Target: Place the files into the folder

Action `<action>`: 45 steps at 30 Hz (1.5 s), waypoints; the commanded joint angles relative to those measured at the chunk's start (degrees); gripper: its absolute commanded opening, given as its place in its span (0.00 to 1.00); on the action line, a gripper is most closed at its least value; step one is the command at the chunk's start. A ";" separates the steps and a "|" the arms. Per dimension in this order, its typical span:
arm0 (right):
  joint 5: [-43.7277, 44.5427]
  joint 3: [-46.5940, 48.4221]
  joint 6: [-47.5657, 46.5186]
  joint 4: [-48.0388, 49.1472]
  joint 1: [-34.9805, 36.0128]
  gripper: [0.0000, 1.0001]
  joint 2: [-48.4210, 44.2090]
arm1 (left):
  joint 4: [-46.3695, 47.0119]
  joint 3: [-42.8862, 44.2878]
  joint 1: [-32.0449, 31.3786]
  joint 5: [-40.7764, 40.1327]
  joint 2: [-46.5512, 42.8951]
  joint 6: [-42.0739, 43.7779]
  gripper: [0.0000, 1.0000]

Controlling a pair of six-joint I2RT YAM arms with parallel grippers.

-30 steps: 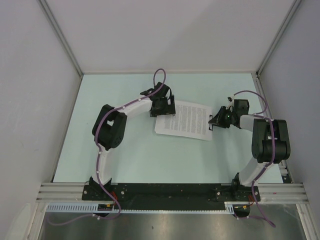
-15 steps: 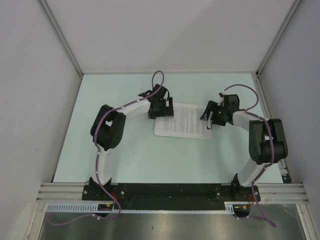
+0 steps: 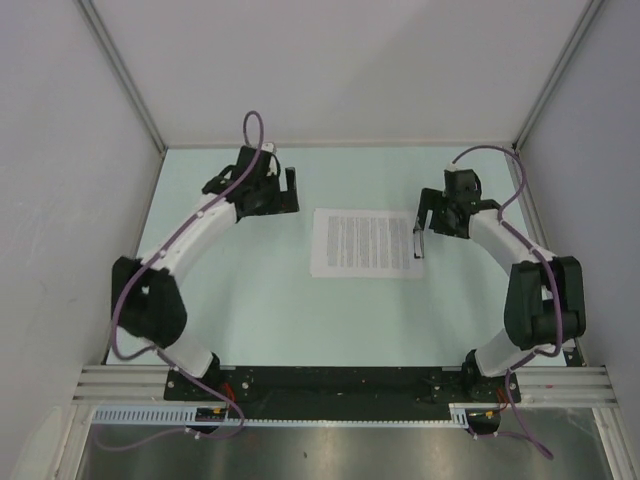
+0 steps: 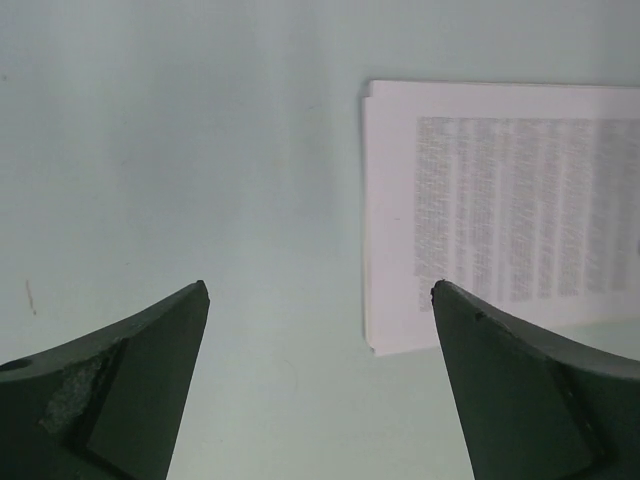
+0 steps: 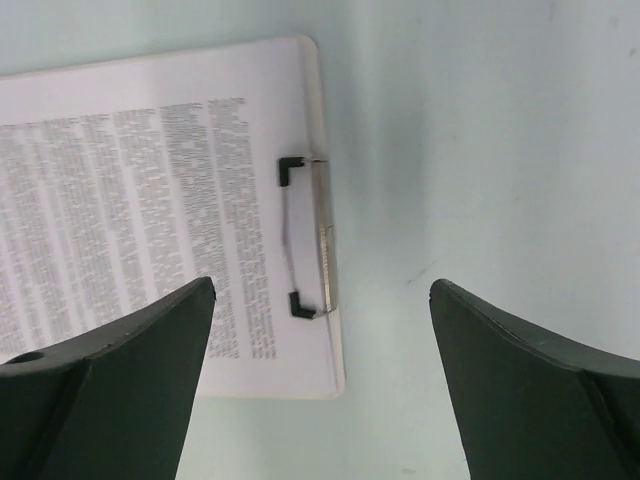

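1. White printed files (image 3: 365,243) lay flat on the folder (image 5: 312,100) at mid-tabletop (image 3: 250,300), long axis running left–right, clip (image 5: 318,240) end pointing right.
2. Right pincer (image 3: 424,218) hovered over that clip end, jaws wide and empty; it was the nearer arm.
3. Left pincer (image 3: 290,192), equally wide and empty, stood well apart beyond the left short edge.

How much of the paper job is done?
Done: the white text-printed paper sheet lies on the flat white board folder, by its small dark clip. In hand: nothing; left gripper and right gripper are open. Left: maybe nothing; I cannot see a second sheet.
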 commanded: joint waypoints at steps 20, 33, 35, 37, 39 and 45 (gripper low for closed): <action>5.56 -21.42 32.80 7.40 23.01 0.86 -17.54 | 15.41 -27.97 -9.05 22.05 -29.63 -6.92 0.97; 9.54 -24.51 35.45 16.62 20.12 0.81 -11.14 | 12.24 -23.24 -9.05 21.35 -32.45 -4.20 0.97; 9.00 -24.60 35.97 17.59 19.33 0.80 -9.29 | 11.54 -22.01 -9.05 21.17 -32.53 -3.67 0.98; 9.00 -24.51 35.89 19.35 18.97 0.80 -7.80 | 11.10 -21.39 -9.05 20.73 -32.45 -2.88 0.98; 8.74 -24.51 35.54 21.54 17.75 0.80 -6.56 | 11.10 -20.68 -9.05 20.29 -32.27 -2.35 0.98; 4.53 -21.27 29.75 33.31 12.57 0.80 3.27 | 11.27 -18.66 -9.05 20.47 -30.95 -1.65 0.98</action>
